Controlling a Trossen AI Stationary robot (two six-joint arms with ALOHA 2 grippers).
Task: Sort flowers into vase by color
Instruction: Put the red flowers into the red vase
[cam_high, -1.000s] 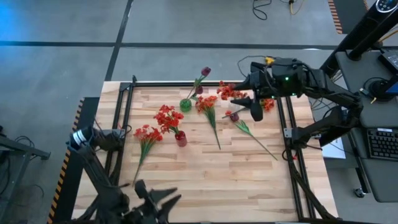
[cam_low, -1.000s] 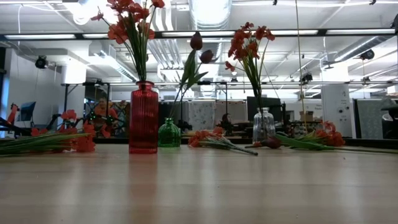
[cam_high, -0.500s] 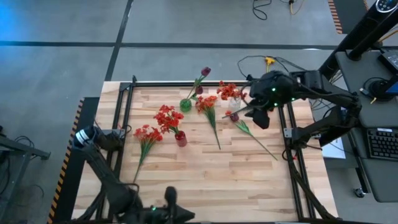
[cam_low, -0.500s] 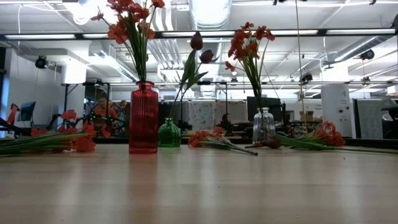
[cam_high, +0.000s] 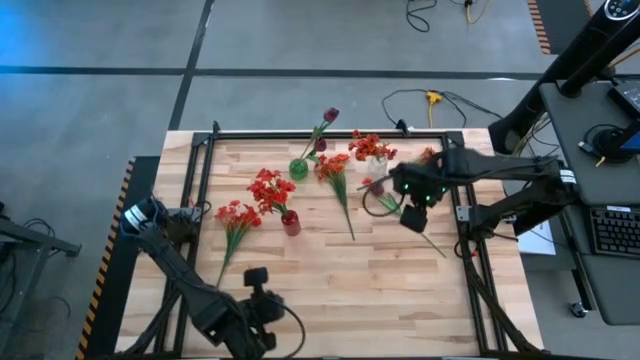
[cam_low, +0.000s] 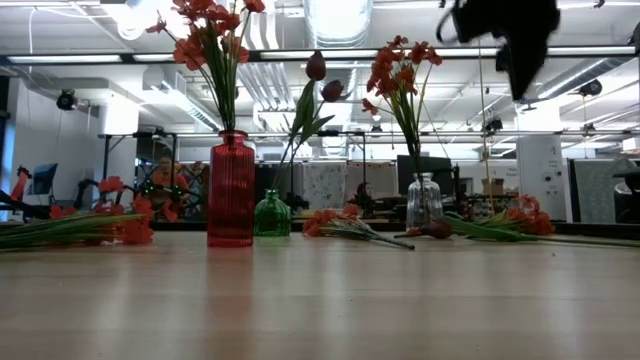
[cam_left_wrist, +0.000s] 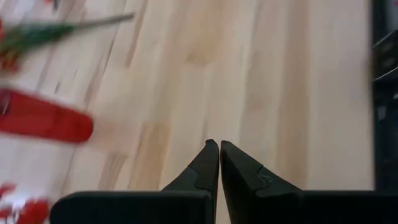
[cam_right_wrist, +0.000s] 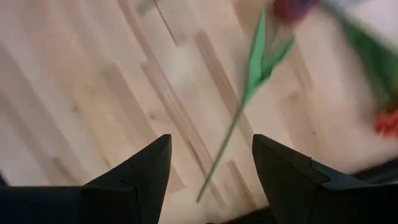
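Partly sorted: red vase (cam_high: 291, 222), green vase (cam_high: 298, 168) and clear vase (cam_high: 378, 162) each hold stems. Right gripper (cam_high: 411, 215), fingers spread and empty, hovers over the loose purple tulip (cam_right_wrist: 252, 74) lying just ahead; red bunch (cam_high: 236, 217) and orange bunch (cam_high: 333, 170) also unplaced. Left gripper (cam_left_wrist: 219, 158) clenched, empty, far off.

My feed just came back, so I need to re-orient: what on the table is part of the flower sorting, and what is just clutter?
Part of the job:
- red vase, green vase, clear vase
- loose red flowers
- loose orange-red flowers
- purple bud stem under the open right hand

Just lying about:
- cable on the floor
- keyboard on the side desk
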